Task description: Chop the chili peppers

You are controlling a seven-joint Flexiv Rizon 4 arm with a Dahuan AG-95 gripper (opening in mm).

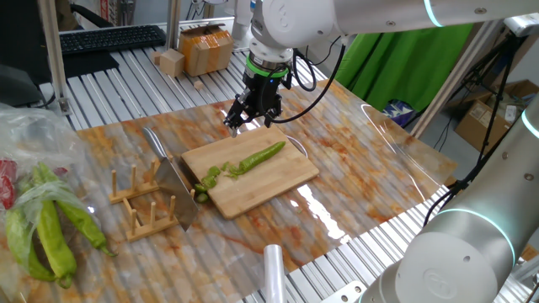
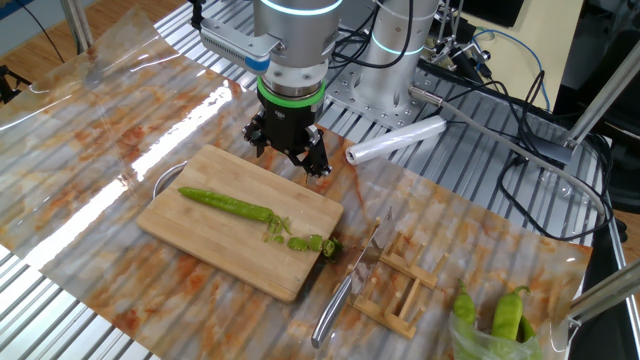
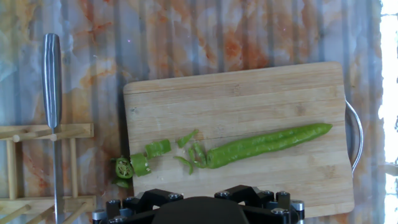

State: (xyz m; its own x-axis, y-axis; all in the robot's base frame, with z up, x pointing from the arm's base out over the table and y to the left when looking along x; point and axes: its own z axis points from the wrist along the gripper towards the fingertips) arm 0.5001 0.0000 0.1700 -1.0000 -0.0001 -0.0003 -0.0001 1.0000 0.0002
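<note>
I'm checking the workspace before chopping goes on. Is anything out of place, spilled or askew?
A few cut chili pieces sit right at the cutting board's edge nearest the knife, one apparently just off it. Otherwise nothing stands out: the uncut chili lies on the board.

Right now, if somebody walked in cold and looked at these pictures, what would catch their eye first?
Probably the long green chili lying on the bamboo cutting board, with a few cut pieces trailing off one end toward the board's edge. Next, the gripper hanging open at the board's far edge, holding nothing. Then the cleaver parked in the wooden rack beside the board.
</note>
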